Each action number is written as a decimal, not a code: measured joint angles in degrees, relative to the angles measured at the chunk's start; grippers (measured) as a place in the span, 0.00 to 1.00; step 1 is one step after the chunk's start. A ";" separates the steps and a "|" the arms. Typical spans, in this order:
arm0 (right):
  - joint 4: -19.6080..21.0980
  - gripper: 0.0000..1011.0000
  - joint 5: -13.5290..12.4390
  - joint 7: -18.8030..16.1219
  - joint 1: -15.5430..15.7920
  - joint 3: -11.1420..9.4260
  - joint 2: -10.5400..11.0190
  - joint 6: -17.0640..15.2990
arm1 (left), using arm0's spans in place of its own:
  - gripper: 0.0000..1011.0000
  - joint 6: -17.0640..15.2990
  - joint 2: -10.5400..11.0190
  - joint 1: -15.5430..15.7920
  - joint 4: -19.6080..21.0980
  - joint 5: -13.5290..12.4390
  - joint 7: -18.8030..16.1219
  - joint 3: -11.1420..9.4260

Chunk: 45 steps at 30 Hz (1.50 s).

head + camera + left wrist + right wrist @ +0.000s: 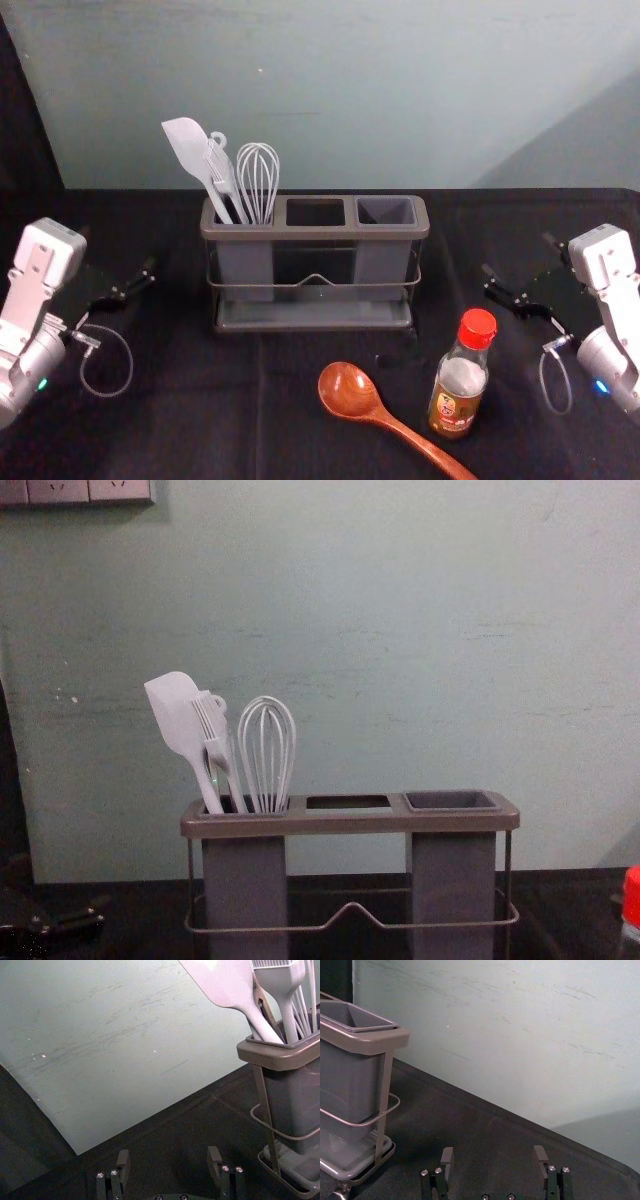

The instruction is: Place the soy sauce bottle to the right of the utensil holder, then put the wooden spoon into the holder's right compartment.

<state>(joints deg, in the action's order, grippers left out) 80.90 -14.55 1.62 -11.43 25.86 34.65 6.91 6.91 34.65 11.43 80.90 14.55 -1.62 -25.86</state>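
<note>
Soy sauce bottle [456,403], red cap [477,328] up, stands on the near part of the surface [180,420], in front of the holder's right end and offset slightly to its right. Long axis vertical. Wooden spoon [350,390] lies flat just beside it, to the left: bowl toward the holder, handle slanting nearward and right, passing on the near side of the bottle's base. Farther out, right gripper [493,1149] is on the right side of the surface, fingers spread, nothing between them. It is clearly the nearer of the two, so I judge the first pick to be its job. Key relation: from those fingers the bottle lies back toward the robot and somewhat inward, so I would retract and shift left, then close across the upright body. Risk: coming in low could nudge the handle or tip the bottle. Left gripper [169,1152] is out on the left side, fingers also apart and holding nothing; I would leave it parked. Beyond the bottle and spoon, utensil holder [315,233]: left compartment carries a white spatula [190,150] and whisk [258,180]; right compartment [382,262] is empty, ready for the spoon. Estimate: start of task, neither item placed.
</note>
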 joint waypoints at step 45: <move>0.00 0.99 0.00 0.00 0.00 0.00 0.00 0.00 | 1.00 0.00 0.00 0.00 0.00 0.00 0.00 0.00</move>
<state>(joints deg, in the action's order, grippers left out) 80.90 -14.55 1.62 -11.43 25.86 34.65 6.91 6.91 34.65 11.43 80.90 14.55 -1.62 -25.86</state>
